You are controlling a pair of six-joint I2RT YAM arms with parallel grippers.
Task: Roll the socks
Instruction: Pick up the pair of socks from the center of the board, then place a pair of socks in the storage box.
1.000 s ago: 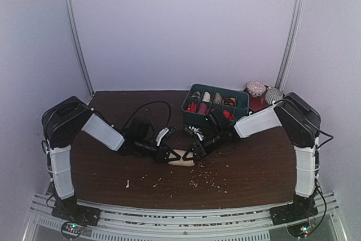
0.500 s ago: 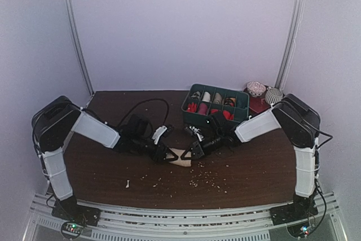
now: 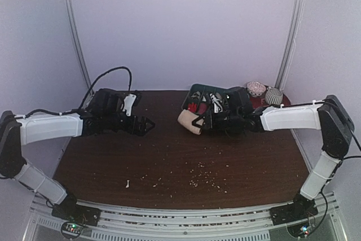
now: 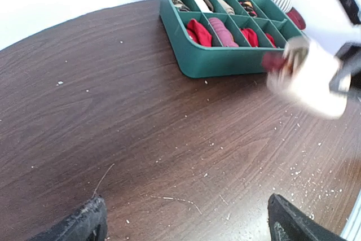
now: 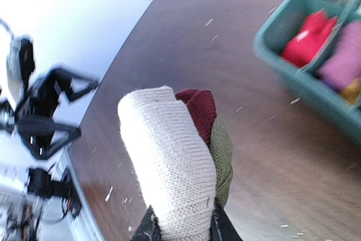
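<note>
The socks (image 3: 188, 121) are one tight roll, cream outside with maroon and olive-green layers showing at its end (image 5: 169, 167). My right gripper (image 5: 183, 231) is shut on the base of the roll and holds it above the table, just in front of the green divided tray (image 3: 194, 90). In the left wrist view the roll (image 4: 310, 80) hangs blurred by the tray's near right corner. My left gripper (image 3: 148, 124) stands open and empty over the left half of the table. Its dark fingertips (image 4: 84, 224) are wide apart over bare wood.
The green tray (image 4: 225, 60) holds red, pink and patterned rolled bundles in its compartments (image 5: 304, 40). Two patterned balls (image 3: 264, 91) and a red item sit at the back right corner. Pale crumbs (image 3: 197, 182) dot the brown table near the front.
My left gripper opened, let go of the roll and drew back to the left. My right gripper closed on the roll and carried it up and back toward the tray.
</note>
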